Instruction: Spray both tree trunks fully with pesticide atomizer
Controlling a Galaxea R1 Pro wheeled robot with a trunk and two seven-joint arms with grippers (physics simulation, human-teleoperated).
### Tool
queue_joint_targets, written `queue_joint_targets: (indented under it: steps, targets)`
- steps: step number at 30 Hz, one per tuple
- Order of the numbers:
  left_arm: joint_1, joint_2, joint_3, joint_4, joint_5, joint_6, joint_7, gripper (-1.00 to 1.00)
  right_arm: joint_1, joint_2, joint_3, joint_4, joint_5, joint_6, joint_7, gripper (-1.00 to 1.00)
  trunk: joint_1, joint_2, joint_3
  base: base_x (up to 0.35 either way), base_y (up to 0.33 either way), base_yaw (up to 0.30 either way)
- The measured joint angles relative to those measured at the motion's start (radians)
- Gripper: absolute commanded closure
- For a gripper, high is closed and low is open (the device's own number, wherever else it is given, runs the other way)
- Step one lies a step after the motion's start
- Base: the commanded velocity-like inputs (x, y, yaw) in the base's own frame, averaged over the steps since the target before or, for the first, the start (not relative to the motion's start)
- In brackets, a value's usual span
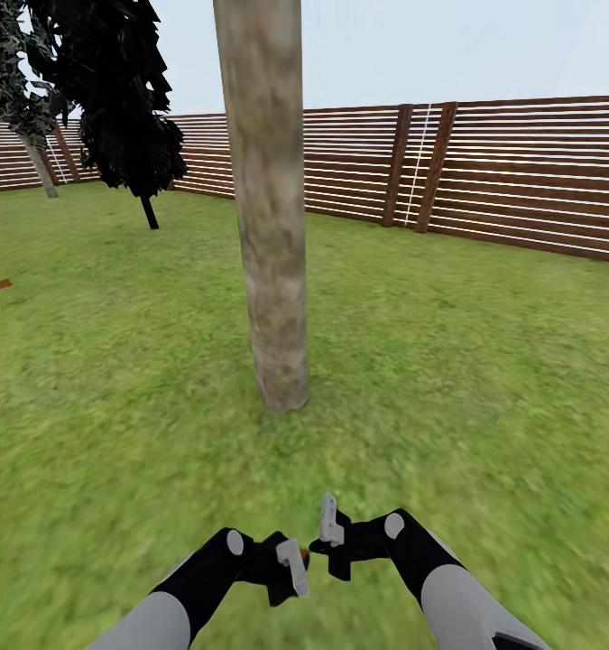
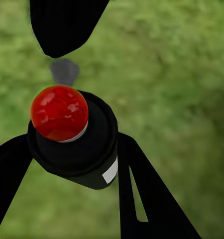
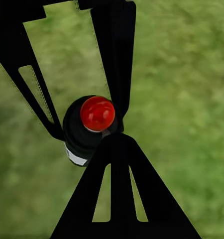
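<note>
- Green lawn [image 1: 484, 379] spreads all round me in the head view, with a brown slat fence [image 1: 521, 171] along its far side.
- Pale grey-brown bark: one thick trunk [image 1: 270, 208] stands straight ahead of me, upright, rooted in the grass a little beyond my two tools.
- Farther off to the left I see a second pale trunk [image 1: 41, 167] under patchy dark leaves, and beside it a near-black tree [image 1: 124, 90] on a thin dark stem.
- My left tool [image 1: 290, 564] sits low in the head view, and a speck of red shows at its tip.
- On the left wrist view the atomizer [image 2: 77, 142] shows plainly: a black bottle with a red top and a scrap of white label, pinched between the left tool's two dark fingers [image 2: 142, 184], one on each side, touching it.
- My right tool [image 1: 329, 528] is just beside the left one, nearly meeting it in front of me.
- The right wrist view looks onto the same bottle from close by; the right tool's fingers [image 3: 117, 55] are closed together, their tips right by the bottle, but I cannot tell whether they touch it.
- The bottle is held above grass, short of the near trunk.
</note>
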Motion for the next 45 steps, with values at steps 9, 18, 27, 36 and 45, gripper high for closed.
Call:
queue_joint_targets:
  steps: [9,18,27,36,45]
  targets:
    - [0.000,0.001,0.000,0.001,0.035,-0.005,0.009,1.00,0.000,0.000,0.000,0.000,-0.001,0.000,0.000,1.00,0.000,0.000,0.000,0.000,0.000,0.000]
    - [0.002,0.113,0.006,0.003,0.021,-0.005,0.010,1.00,0.000,0.000,0.000,0.001,0.000,0.000,0.000,1.00,0.000,0.000,0.000,0.000,0.000,0.000]
    - [0.006,0.367,0.006,0.027,0.025,-0.012,0.005,1.00,0.000,0.000,-0.002,0.002,0.001,0.000,-0.002,-1.00,0.000,0.000,0.000,0.000,0.000,0.000]
    - [0.006,0.377,0.365,0.039,0.089,-0.014,0.131,1.00,0.006,-0.072,-0.048,0.092,-0.020,0.001,-0.368,-1.00,0.000,0.000,0.000,0.000,0.000,0.000]
    - [0.007,0.363,0.575,0.209,0.199,-0.052,0.347,1.00,0.140,-0.112,-0.419,0.288,-0.138,-0.006,-1.268,-1.00,0.000,0.000,0.000,0.000,0.000,0.000]
